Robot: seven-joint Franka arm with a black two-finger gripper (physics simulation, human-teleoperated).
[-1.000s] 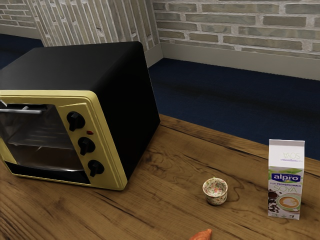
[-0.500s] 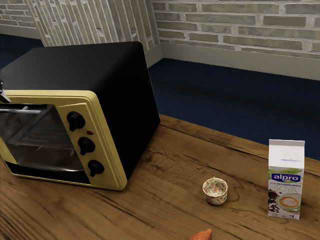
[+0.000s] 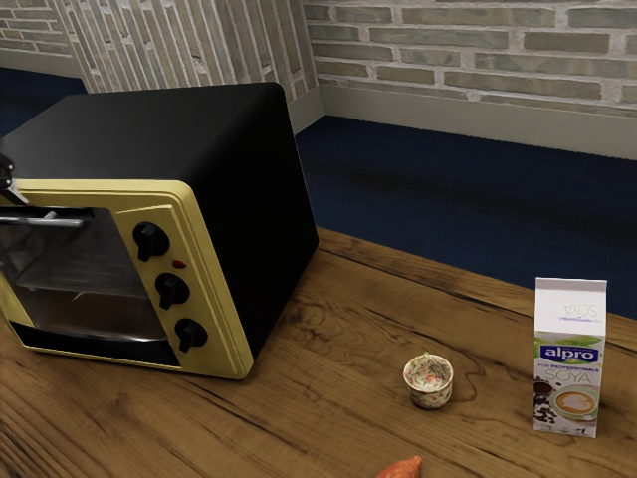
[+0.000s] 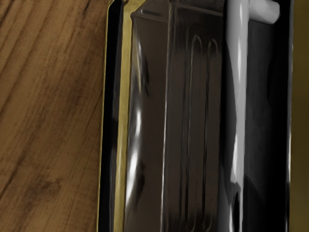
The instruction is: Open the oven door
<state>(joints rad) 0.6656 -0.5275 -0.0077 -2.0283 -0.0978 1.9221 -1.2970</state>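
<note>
- Exterior view: the oven, a boxy shape with matte black sides and a smooth yellow front, sits at 9 o'clock on the grained wooden table.
- Its oven door, glossy glass, is shut; a grey bar handle crosses it near 12 o'clock on the pane.
- At the door's 3 o'clock, three ridged black knobs are stacked beside a small red light.
- The gripper is at 10 o'clock, near the handle and cut off by the frame; whether it is apart, together or clamped, I cannot tell.
- A round flowered cup sits at 5 o'clock, an upright soya carton at 4, and an orange thing's tip (too cropped to name) between 5 and 6.
- Wrist view: the rounded handle, with its stubby post, runs alongside streaky, reflective glass; looped rods show behind the pane.
</note>
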